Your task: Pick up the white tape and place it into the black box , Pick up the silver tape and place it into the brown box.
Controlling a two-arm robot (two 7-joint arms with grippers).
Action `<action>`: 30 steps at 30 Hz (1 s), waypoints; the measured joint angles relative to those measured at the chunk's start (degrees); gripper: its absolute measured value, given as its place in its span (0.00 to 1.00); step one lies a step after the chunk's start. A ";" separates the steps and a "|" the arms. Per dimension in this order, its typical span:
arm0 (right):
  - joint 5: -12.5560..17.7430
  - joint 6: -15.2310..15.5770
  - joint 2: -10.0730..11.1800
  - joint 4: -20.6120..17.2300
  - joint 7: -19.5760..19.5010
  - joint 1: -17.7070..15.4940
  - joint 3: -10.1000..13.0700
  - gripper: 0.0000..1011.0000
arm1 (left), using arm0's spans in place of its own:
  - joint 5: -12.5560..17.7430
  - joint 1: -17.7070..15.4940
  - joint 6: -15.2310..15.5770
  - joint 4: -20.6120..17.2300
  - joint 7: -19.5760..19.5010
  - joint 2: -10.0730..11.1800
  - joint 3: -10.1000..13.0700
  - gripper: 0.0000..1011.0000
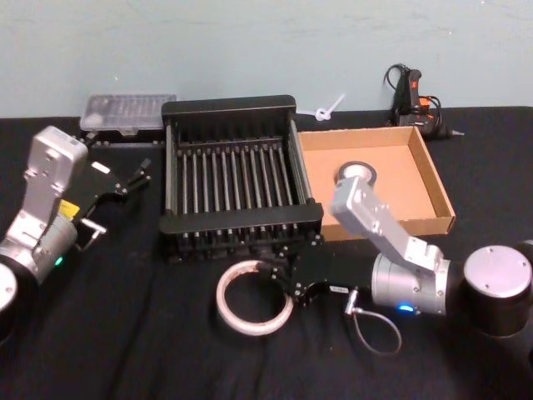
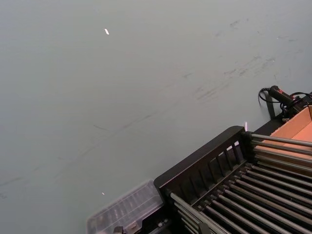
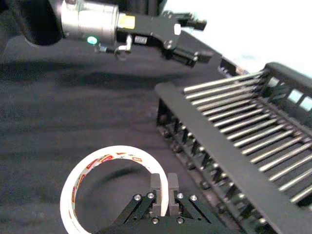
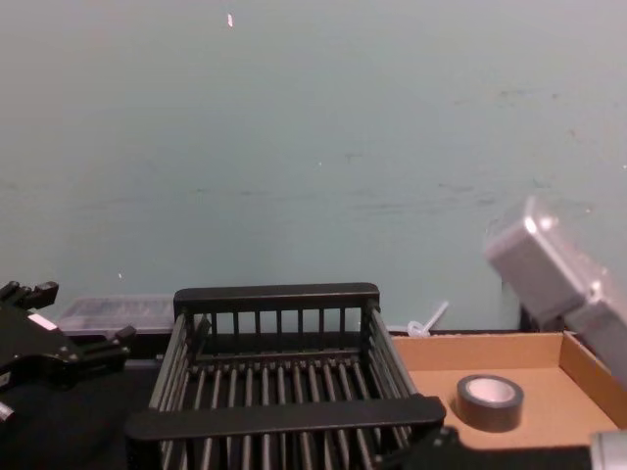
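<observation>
While the white tape [image 1: 254, 298] is held up off the black bench [image 1: 125, 333] just in front of the black box [image 1: 235, 177], the right gripper [image 3: 164, 187] has its fingers [image 3: 156, 191] closed on the roll's rim, one inside the ring and one outside, as the right wrist view shows. The red printed marks run along the roll's inside wall. Behind it, the black box sits at the middle of the bench with nothing on its ribbed floor. To its right, touching or just beside it, stands the brown box [image 1: 416, 179], and the silver tape [image 4: 490, 401] lies flat inside it near the box's middle. The left gripper [image 1: 133, 179] hangs to the left of the black box, above the bench, its fingers spread apart and holding nothing.
</observation>
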 joint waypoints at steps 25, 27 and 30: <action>2.98 -3.03 0.83 -2.86 -3.79 2.19 5.47 0.09 | 0.00 0.00 0.00 0.00 0.00 0.00 0.00 0.99; 2.94 -2.95 0.42 -2.61 -4.32 2.56 5.70 0.09 | 0.00 0.00 0.00 0.00 0.00 0.00 0.00 0.99; 2.67 -2.61 -0.78 -1.69 -5.77 3.55 6.21 0.09 | 0.00 0.00 0.00 0.00 0.00 0.00 0.00 0.99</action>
